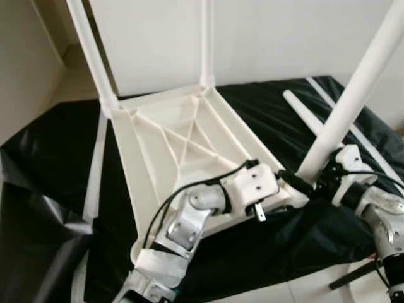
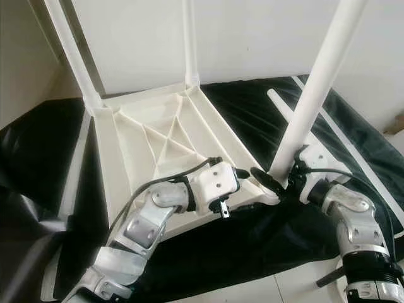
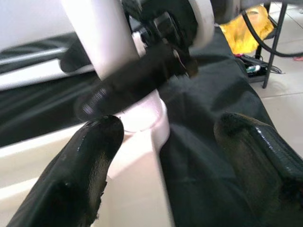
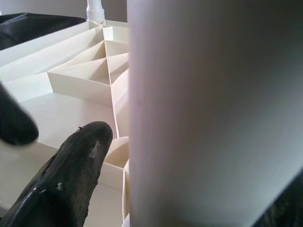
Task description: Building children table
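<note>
Two pincers meet at the tabletop (image 2: 158, 136) corner: right (image 2: 278, 180) clamping the leg (image 2: 315, 82), left (image 2: 249, 173) spread wide.

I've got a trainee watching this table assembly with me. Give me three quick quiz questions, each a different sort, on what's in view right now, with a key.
1. True or false: the tabletop lies upside down on the black sheet, ribbed underside facing up.
2. Multiple choice: how many legs already stand in the tabletop's far corners? A) none B) one C) two
3. Short answer: which gripper holds the leg at the near corner socket, and where is the other gripper?

Key
1. True.
2. C: the far left leg and the far right leg.
3. The right gripper holds it low down; the left gripper is open beside the same near corner.
</note>
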Available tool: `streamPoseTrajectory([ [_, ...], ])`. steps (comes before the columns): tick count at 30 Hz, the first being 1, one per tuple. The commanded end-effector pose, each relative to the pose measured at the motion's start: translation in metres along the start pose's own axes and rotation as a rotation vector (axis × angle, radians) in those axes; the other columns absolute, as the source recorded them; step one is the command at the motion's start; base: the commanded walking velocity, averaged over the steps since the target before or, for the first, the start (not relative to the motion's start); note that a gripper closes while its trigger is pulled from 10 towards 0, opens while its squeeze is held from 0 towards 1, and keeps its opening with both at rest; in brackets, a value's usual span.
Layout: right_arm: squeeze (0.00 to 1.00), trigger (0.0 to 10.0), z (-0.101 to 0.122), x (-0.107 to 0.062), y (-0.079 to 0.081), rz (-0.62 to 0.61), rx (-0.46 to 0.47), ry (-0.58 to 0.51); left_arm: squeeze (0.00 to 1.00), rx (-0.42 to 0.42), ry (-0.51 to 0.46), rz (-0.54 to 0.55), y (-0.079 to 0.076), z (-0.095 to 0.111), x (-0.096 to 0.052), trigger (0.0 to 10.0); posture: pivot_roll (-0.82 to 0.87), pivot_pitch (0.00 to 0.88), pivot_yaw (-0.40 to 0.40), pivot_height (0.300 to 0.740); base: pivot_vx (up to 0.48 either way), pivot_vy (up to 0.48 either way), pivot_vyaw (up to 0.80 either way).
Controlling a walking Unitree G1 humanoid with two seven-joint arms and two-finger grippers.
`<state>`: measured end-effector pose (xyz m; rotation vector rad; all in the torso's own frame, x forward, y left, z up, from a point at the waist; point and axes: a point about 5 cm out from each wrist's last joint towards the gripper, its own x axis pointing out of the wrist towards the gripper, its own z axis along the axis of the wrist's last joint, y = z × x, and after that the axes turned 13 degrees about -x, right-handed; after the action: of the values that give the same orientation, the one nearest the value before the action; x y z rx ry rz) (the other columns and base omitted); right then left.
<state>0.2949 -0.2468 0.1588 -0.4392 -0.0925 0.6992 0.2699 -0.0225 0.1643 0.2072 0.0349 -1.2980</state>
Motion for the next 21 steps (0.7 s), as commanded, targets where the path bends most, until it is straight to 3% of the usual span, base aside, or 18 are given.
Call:
streamPoseTrajectory([
  [1,0.00,10.0,-0.001,0.004,0.000,0.017,0.014,0.002,0.00,-0.006,0.021,0.031,0.000,-0.004,0.000,10.0,-0.07,0.000,-0.002,0.740,0.000,0.000,0.00],
  [4,0.00,10.0,-0.001,0.005,0.001,0.019,0.017,0.004,0.00,-0.007,0.021,0.032,0.000,-0.004,0.001,10.0,-0.07,0.000,-0.002,0.740,0.000,0.000,0.00],
  [5,0.00,7.6,-0.002,0.006,0.002,0.023,0.019,0.008,0.00,-0.009,0.018,0.038,0.001,-0.003,0.001,10.0,-0.07,0.000,-0.006,0.740,0.000,0.000,0.00],
  [6,0.00,7.6,-0.002,0.006,0.002,0.023,0.019,0.008,0.00,-0.009,0.018,0.038,0.001,-0.003,0.001,10.0,-0.07,0.000,-0.006,0.740,0.000,0.000,0.00],
  [7,0.00,4.7,-0.004,0.006,0.004,0.026,0.020,0.011,0.00,-0.011,0.015,0.045,0.002,-0.002,0.002,10.0,-0.07,0.000,-0.007,0.740,0.000,0.000,0.00],
  [9,0.00,4.7,-0.004,0.006,0.004,0.026,0.020,0.011,0.00,-0.011,0.015,0.045,0.002,-0.002,0.002,10.0,-0.07,0.000,-0.007,0.740,0.000,0.000,0.00],
  [10,0.00,2.7,-0.005,0.006,0.005,0.032,0.021,0.017,0.00,-0.012,0.013,0.050,0.003,-0.001,0.002,10.0,-0.07,0.000,-0.008,0.740,0.000,0.000,0.00],
  [11,0.00,2.7,-0.005,0.006,0.005,0.032,0.021,0.017,0.00,-0.012,0.013,0.050,0.003,-0.001,0.002,10.0,-0.07,0.000,-0.008,0.740,0.000,0.000,0.00],
  [12,0.00,0.0,-0.007,0.006,0.006,0.034,0.025,0.024,0.00,-0.012,0.011,0.055,0.003,-0.001,0.001,10.0,-0.06,0.000,-0.008,0.740,0.000,0.000,0.00],
  [19,0.00,0.0,-0.016,0.002,0.009,0.019,0.074,0.058,0.00,-0.010,0.013,0.074,0.006,0.000,-0.003,10.0,-0.06,0.000,-0.007,0.740,0.000,0.000,0.00],
  [20,0.00,2.5,-0.018,0.002,0.011,0.013,0.088,0.066,0.00,-0.009,0.013,0.080,0.007,0.000,-0.004,10.0,-0.06,0.000,-0.005,0.740,0.000,0.000,0.00],
  [21,0.00,2.5,-0.018,0.002,0.011,0.013,0.088,0.066,0.00,-0.009,0.013,0.080,0.007,0.000,-0.004,10.0,-0.06,0.000,-0.005,0.740,0.000,0.000,0.00],
])
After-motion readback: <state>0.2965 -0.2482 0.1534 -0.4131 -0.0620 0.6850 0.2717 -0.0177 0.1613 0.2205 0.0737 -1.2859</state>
